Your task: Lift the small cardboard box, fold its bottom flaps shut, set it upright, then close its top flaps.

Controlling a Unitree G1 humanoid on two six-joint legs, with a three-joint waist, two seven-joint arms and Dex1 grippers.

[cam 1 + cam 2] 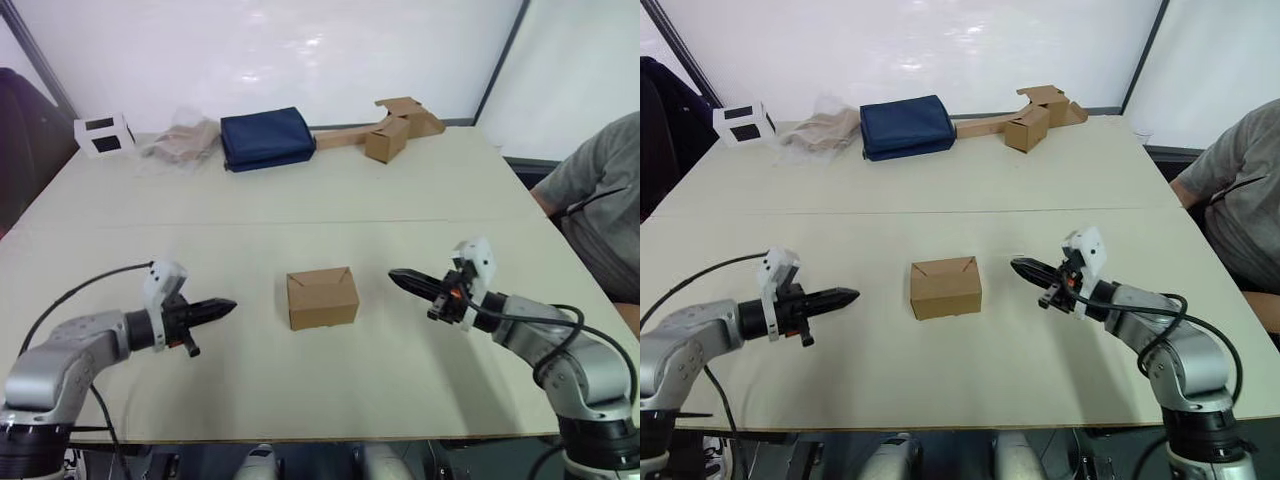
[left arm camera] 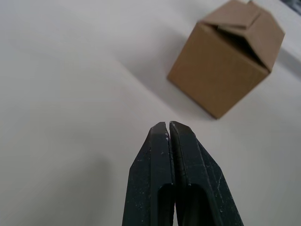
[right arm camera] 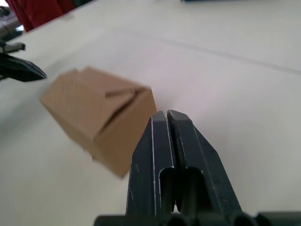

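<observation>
The small cardboard box point(image 1: 322, 297) stands on the table point(image 1: 300, 200) near its middle front, plain brown. Its top flaps point(image 1: 320, 277) lie folded over, slightly raised at a seam point(image 2: 240, 28). The bottom flaps are hidden underneath. My left gripper point(image 1: 228, 306) is shut and empty, pointing at the box from the left, a short gap away. My right gripper point(image 1: 396, 277) is shut and empty, pointing at the box from the right, also apart from it. In the right wrist view the box point(image 3: 99, 117) lies just beyond the fingertips.
Along the table's far edge sit a white box with black squares point(image 1: 104, 134), crumpled wrap point(image 1: 182, 140), a navy pouch point(image 1: 266, 138) and a brown box joined to a long cardboard strip point(image 1: 385, 130). A person point(image 1: 600, 200) sits at the right edge.
</observation>
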